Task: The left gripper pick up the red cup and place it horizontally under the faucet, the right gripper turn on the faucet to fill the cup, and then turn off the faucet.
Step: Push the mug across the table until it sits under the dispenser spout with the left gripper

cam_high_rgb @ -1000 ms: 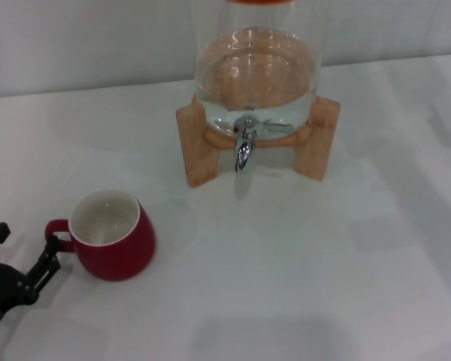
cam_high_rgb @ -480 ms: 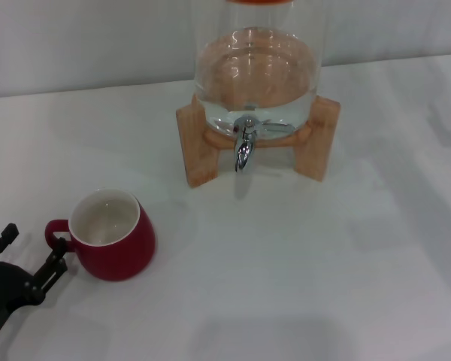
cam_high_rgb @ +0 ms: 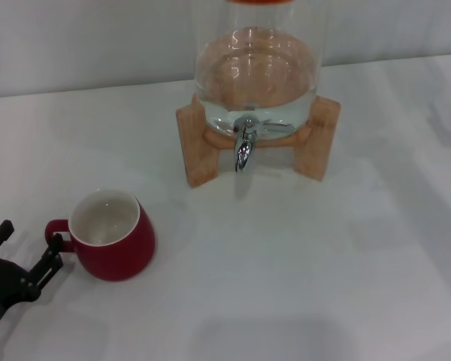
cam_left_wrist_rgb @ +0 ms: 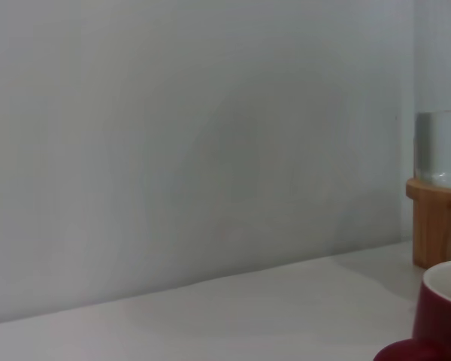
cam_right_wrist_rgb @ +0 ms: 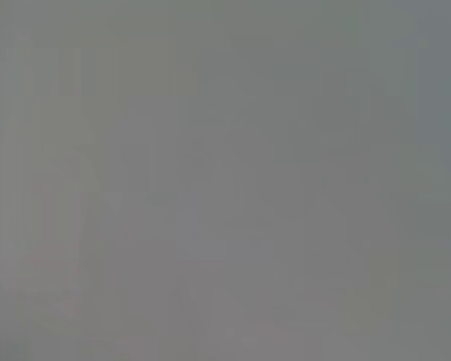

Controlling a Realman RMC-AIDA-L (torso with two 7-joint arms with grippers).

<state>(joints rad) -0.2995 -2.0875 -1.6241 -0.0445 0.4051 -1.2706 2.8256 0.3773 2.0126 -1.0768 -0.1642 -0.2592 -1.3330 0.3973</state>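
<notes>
From my head, a white table (cam_high_rgb: 301,286): the red cup (cam_high_rgb: 114,237) stands upright, well apart from the faucet (cam_high_rgb: 244,147). My left gripper (cam_high_rgb: 26,252), spread, sits beside its handle. The left wrist shows the cup's rim. Glossy ceramic, probably slippery; I'd pinch the handle.

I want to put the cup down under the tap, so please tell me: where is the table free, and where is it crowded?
The table is bare in front of the faucet and across to the right. The crowded corner is near the left edge, where the open left gripper sits at the handle of the red cup. The wooden stand closes off the back.
</notes>
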